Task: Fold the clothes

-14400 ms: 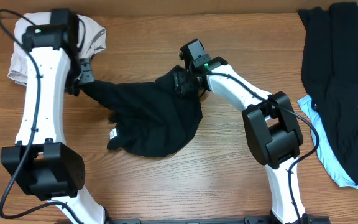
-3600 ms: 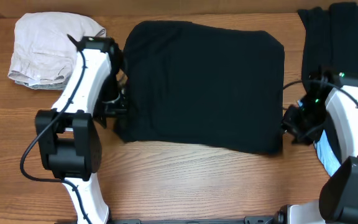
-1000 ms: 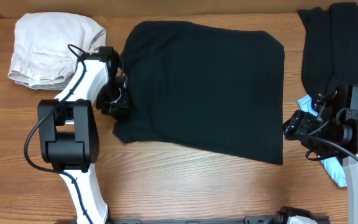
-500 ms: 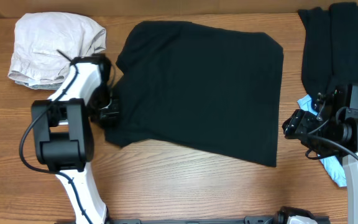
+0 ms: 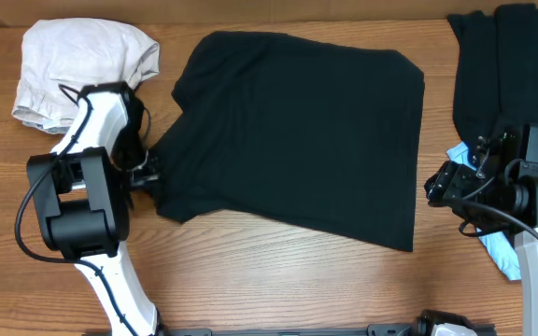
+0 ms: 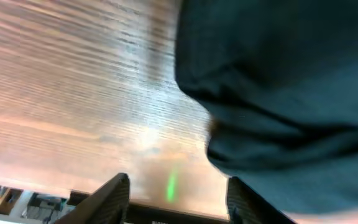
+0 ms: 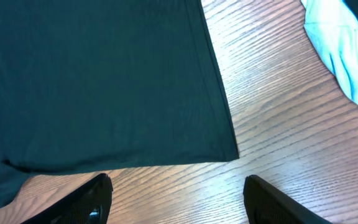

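Observation:
A black garment lies spread flat across the middle of the table, its lower edge slanting down to the right. My left gripper sits low at its lower left corner. In the left wrist view it is open, with bare wood between the fingers and rumpled black fabric just beyond the right finger. My right gripper hovers beside the garment's right edge. It is open over bare wood, short of the lower right corner of the cloth.
A crumpled beige garment lies at the back left, behind my left arm. At the far right a black garment rests on a light-blue one, whose edge shows in the right wrist view.
My left gripper slid left and toward the front, dragging the garment's left edge outward, then opened off it. The right arm has moved to the right and risen.

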You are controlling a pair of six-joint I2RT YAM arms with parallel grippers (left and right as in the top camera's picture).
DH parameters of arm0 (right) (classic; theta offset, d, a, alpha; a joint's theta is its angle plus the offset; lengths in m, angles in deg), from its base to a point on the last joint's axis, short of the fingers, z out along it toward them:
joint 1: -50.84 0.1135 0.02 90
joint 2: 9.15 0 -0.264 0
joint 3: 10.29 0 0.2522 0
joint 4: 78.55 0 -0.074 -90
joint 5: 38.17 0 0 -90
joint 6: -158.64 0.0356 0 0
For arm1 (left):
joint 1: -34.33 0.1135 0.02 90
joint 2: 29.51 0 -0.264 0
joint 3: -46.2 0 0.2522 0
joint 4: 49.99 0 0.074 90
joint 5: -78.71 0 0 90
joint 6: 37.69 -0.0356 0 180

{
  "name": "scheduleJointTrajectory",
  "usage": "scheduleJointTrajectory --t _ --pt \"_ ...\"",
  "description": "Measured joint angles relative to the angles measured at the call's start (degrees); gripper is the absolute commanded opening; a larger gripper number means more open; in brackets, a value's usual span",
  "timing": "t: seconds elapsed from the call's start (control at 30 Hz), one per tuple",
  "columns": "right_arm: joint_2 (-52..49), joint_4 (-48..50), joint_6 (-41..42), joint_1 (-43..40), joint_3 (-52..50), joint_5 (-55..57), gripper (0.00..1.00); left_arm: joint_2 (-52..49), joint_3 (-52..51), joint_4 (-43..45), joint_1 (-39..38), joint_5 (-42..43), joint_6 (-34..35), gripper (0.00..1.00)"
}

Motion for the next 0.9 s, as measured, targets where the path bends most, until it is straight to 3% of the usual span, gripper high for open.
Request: scheduleJointTrajectory --t 0.17,0.27,0.33,0.53,0.67,0.8,0.9 --pt "-0.11 0.55 0.00 0.00 0.00 -0.02 0.72 -0.02 17.33 -4.11 -1.51 1.49 -1.57 0.75" --pt "-0.13 1.33 0.02 0.00 0.00 -0.04 0.72 0.04 27.54 -0.28 -2.67 2.32 -2.67 0.88" --pt "-0.17 1.90 0.00 0.00 0.00 -0.02 0.72 0.50 31.12 5.70 -3.34 2.89 -3.28 0.90" --pt "-1.53 1.66 -0.02 0.00 0.00 -0.04 0.75 0.20 32.06 23.61 -3.82 8.07 -5.73 0.87" --pt "-2.60 0.70 0.00 0.00 0.00 -0.02 0.76 -2.51 32.06 29.27 -3.82 10.05 -6.38 0.84" --pt "-2.86 0.24 0.00 0.00 0.00 -0.02 0.75 -8.57 32.06 33.31 -3.82 13.57 -8.26 0.74" --pt "-2.86 -0.04 0.00 0.00 0.00 0.00 0.75 -12.15 31.82 34.25 -3.82 15.43 -8.76 0.74"
